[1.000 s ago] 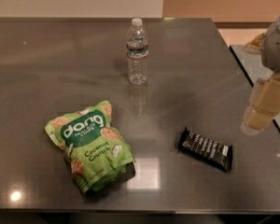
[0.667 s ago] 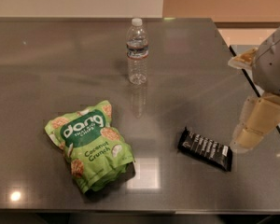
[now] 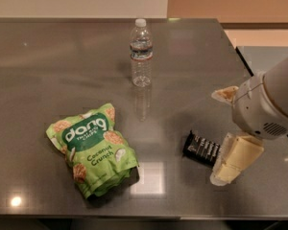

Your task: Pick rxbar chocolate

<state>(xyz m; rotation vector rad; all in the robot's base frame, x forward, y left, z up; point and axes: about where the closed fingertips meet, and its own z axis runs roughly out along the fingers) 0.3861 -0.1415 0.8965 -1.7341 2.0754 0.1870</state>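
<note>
The rxbar chocolate (image 3: 202, 146) is a small flat black wrapper with white lettering, lying on the grey table (image 3: 62, 56) at the right front. My gripper (image 3: 221, 137) hangs over the bar's right end, on a large white arm coming in from the right. It is open and holds nothing. One cream finger (image 3: 234, 159) covers the bar's right end. The other cream fingertip (image 3: 224, 94) shows farther back, apart from the bar.
A green "dang" chip bag (image 3: 92, 147) lies at the left front. A clear water bottle (image 3: 141, 52) stands upright at the back centre. The table's right edge (image 3: 242, 61) runs just behind the arm. The front edge is close below the bar.
My gripper has moved left and down toward the front, from beside the bar's right end to over it. The bar, bag and bottle have not moved.
</note>
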